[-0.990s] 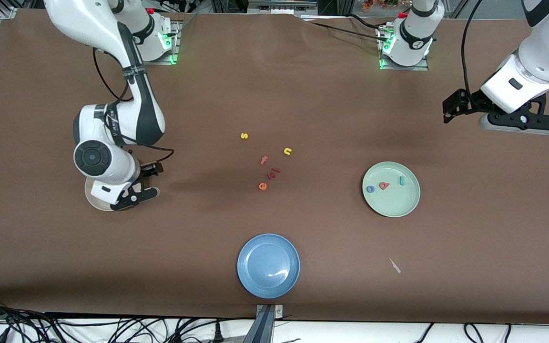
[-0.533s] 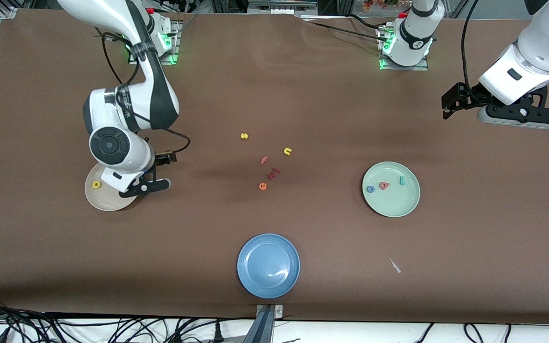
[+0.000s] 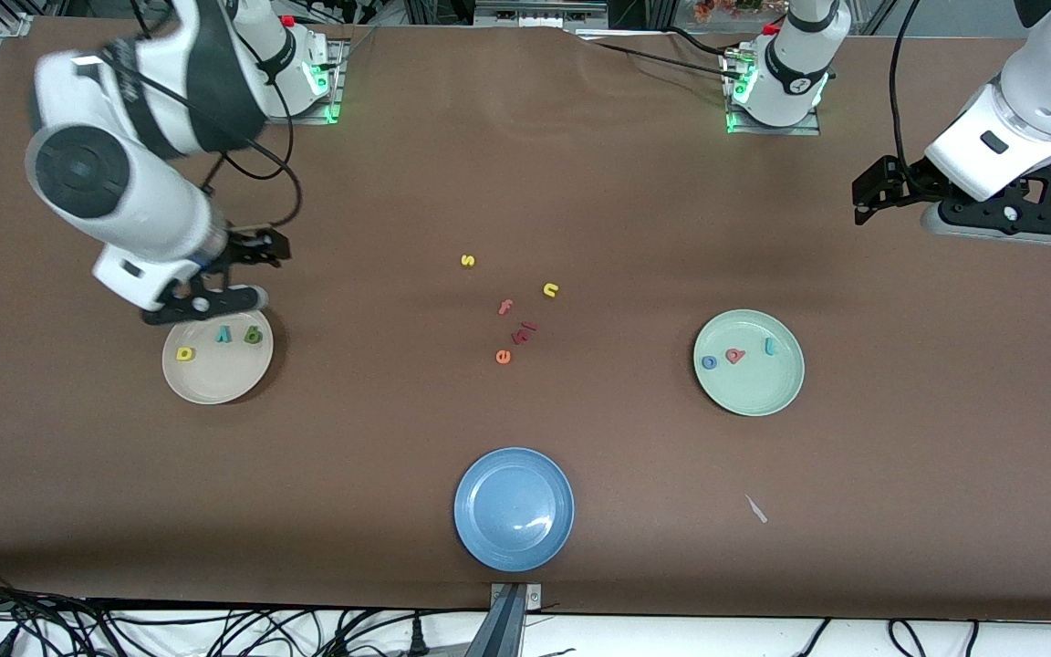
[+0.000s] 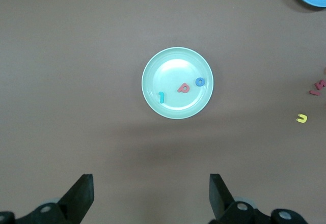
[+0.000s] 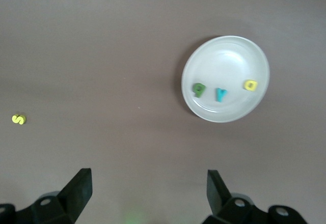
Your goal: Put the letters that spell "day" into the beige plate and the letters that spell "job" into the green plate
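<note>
Both words sorted onto plates, both grippers up and empty.
Beige plate [image 3: 217, 381] at the right arm's end of the surface [image 3: 525, 182], holding yellow d [image 3: 184, 353], teal y [image 3: 223, 335] and green a [image 3: 253, 335] in a row, its farther rim cut off by the right gripper [image 3: 206, 304], fingers spread wide, holding nothing. Green plate [image 3: 754, 388] toward the left arm's end, carrying blue o [image 3: 709, 362], red b [image 3: 735, 356] and teal j [image 3: 769, 346], in a row across the table. Left gripper [image 3: 991, 219] over bare surface, wide open, empty.

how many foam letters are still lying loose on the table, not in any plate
6, all mid-table: the yellow s, farthest from the front camera; yellow n; orange f; two dark red pieces; orange e, nearest. None looks hidden.
</note>
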Tool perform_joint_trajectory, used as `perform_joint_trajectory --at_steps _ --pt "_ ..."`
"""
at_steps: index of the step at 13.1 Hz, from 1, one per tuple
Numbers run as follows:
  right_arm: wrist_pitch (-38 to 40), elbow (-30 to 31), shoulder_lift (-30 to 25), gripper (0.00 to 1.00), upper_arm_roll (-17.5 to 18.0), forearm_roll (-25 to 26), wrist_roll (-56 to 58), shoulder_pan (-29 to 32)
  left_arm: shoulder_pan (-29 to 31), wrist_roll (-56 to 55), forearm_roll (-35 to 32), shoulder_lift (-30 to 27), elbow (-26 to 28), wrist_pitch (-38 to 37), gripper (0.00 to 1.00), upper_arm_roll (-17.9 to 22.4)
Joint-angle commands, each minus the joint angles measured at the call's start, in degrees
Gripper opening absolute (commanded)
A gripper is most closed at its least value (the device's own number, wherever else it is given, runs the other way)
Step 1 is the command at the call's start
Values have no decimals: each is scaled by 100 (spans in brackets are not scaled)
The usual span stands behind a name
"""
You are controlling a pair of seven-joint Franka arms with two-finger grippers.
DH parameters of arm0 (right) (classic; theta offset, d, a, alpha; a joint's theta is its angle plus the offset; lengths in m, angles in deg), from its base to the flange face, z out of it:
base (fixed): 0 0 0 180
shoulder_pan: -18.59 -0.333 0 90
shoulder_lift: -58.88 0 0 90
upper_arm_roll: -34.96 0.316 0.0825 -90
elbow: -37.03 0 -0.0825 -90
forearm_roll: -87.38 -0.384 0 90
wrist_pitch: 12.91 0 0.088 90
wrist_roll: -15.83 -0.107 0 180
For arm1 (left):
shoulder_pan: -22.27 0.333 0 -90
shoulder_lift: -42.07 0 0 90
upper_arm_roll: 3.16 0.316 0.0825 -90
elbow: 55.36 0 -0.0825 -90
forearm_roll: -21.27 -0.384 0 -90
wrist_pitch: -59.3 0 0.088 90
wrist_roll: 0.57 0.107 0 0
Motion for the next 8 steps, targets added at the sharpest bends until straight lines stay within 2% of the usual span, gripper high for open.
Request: perform_joint_trajectory --at_steps 1,3,8 --pt "131 102 -563 100 208 109 -20 642 61 -1 -137 73 -172 -178 100 18" --pt "297 93 -758 100 191 171 163 916 123 8 -120 64 -172 -204 100 18" --pt "562 40 -811 100 199 101 938 1488 158 -1 -120 64 -172 -213 100 0"
